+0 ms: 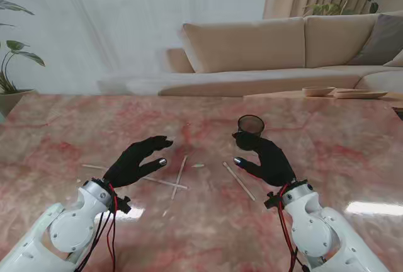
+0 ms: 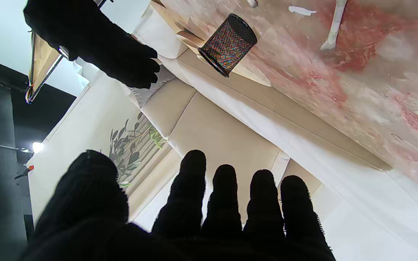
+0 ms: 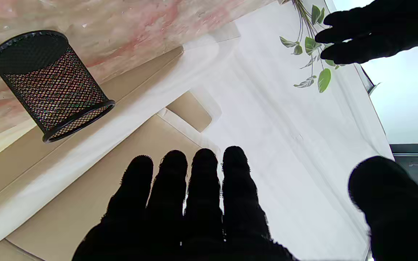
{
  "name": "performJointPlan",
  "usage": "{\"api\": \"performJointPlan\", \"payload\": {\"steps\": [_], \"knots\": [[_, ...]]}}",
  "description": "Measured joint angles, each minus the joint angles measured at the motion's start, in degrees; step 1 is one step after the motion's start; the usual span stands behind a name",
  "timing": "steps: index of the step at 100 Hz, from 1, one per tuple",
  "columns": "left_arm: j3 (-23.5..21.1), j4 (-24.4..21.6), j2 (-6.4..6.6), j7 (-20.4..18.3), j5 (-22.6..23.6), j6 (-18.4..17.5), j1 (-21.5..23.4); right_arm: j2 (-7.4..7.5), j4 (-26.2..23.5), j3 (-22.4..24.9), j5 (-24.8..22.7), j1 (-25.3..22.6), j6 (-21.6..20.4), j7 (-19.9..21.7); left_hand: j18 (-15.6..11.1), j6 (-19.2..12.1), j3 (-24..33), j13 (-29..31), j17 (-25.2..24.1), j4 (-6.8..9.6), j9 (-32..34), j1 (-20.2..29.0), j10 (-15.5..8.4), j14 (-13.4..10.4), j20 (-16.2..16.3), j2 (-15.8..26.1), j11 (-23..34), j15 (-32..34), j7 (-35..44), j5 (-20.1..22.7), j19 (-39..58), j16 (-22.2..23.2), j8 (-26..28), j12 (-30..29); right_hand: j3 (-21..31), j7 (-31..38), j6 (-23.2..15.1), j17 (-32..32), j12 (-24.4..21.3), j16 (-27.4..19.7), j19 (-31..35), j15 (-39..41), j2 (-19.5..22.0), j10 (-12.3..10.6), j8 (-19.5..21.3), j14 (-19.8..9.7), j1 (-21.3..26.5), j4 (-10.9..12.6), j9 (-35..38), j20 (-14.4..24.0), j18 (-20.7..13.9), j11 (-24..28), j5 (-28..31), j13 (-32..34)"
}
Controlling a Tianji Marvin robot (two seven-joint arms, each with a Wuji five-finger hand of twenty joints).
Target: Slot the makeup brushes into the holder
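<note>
Pink marble covers the table [image 1: 56, 133], and on it, in the stand view, a black mesh holder [image 1: 250, 124] stands upright, right of centre and farther from me than both hands. The left hand [image 1: 135, 162], in a black glove, hovers with fingers spread and lightly curled, holding nothing. The right hand [image 1: 267, 158] sits just nearer to me than the holder, fingers loosely apart, also holding nothing. Between the hands lie thin pale brushes: two crossed [image 1: 179, 174] near the middle, one [image 1: 239, 181] just beside the right hand. A small pale piece [image 1: 198, 165] lies between them; I cannot tell what it is. A beige sofa [image 1: 264, 48] stands beyond the table.

In the left wrist view, the left hand's fingers [image 2: 227, 195] stretch out straight and apart with nothing between them and the thumb. The holder [image 2: 228, 44] stands on the marble, the right hand [image 2: 96, 40] near it, a brush [image 2: 334, 25] well apart.

In the right wrist view, the right hand's fingers [image 3: 201, 188] extend side by side, thumb wide apart, grasping nothing. The holder [image 3: 49, 85] stands close ahead; the left hand [image 3: 376, 32] shows across the way.
</note>
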Motion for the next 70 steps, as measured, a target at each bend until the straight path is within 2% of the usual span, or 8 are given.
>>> {"api": "performJointPlan", "payload": {"steps": [31, 42, 55, 64, 70], "knots": [[-0.18, -0.07, 0.01, 0.1, 0.4, -0.17, 0.1, -0.01, -0.9, 0.57, -1.77, -0.53, 0.85, -0.33, -0.01, 0.02, 0.0, 0.0, 0.0, 0.0, 0.0, 0.0, 0.0, 0.0, 0.0, 0.0, 0.0, 0.0, 0.0, 0.0, 0.0, -0.07, 0.0, 0.0, -0.55, 0.0, -0.04, -0.58, 0.0, 0.0, 0.71, 0.0, -0.28, 0.0, 0.0, 0.0, 0.07, 0.0, 0.0, -0.66, 0.0, 0.0, 0.0, -0.01], [-0.26, -0.06, 0.02, 0.02, 0.41, -0.28, 0.09, 0.0, -2.14, 1.1, -3.89, -1.02, 5.44, -0.3, -0.01, 0.02, 0.0, 0.0, 0.0, 0.0, 0.0, 0.0, 0.0, 0.0, 0.0, 0.0, 0.0, 0.0, 0.0, 0.0, 0.0, -0.08, 0.0, 0.0, -0.77, 0.25, -0.07, -0.75, 0.0, 0.0, 1.51, 0.0, -2.74, 0.0, 0.0, 0.0, 1.95, 0.0, 0.0, -0.67, 0.0, 0.0, -0.19, -0.01], [-0.32, 0.15, 0.03, -0.3, 0.24, -0.58, -0.2, 0.16, -3.92, 2.39, -10.47, -1.96, 11.32, -0.29, -0.01, 0.02, 0.0, 0.0, 0.0, 0.0, 0.0, 0.0, -0.01, 0.0, 0.0, 0.0, 0.0, 0.0, 0.0, 0.0, 0.0, -0.09, 0.0, 0.0, -1.07, 0.84, -0.11, -2.01, 0.78, 0.0, 2.28, 0.03, -6.62, -0.04, 0.08, 0.0, 6.12, 0.19, -0.02, -0.67, 0.04, 0.01, -0.24, -0.16], [-0.32, 0.69, 0.03, -0.31, 0.24, -1.21, -0.64, 0.5, -4.94, 3.2, -12.95, -2.62, 14.53, -0.2, -0.01, 0.02, 0.0, 0.0, 0.0, 0.0, 0.0, 0.0, -0.01, 0.0, 0.0, 0.0, 0.0, 0.0, 0.0, 0.0, 0.0, -0.09, 0.0, 0.0, -1.22, 3.02, -0.12, -4.48, 2.25, 2.22, 2.83, 0.53, -10.35, -0.07, 2.8, 0.12, 11.24, 0.19, -0.88, 0.86, 0.91, 0.57, -0.24, -2.85], [-0.25, 1.22, 0.03, -0.3, 0.24, -1.47, -1.04, 0.77, -5.66, 3.65, -14.29, -3.02, 17.32, 0.46, -0.01, 0.03, 0.0, 0.0, 0.0, 0.0, 0.0, 0.0, -0.01, 0.0, 0.0, 0.0, 0.0, 0.0, 0.0, 0.0, 0.0, -0.1, 0.0, 0.0, 1.64, 5.08, 0.03, -7.23, 3.07, 3.54, 2.8, 0.82, -12.55, -0.07, 5.26, 0.79, 13.35, 0.19, -3.88, 2.86, 1.39, 0.57, -0.24, -6.06]]}}
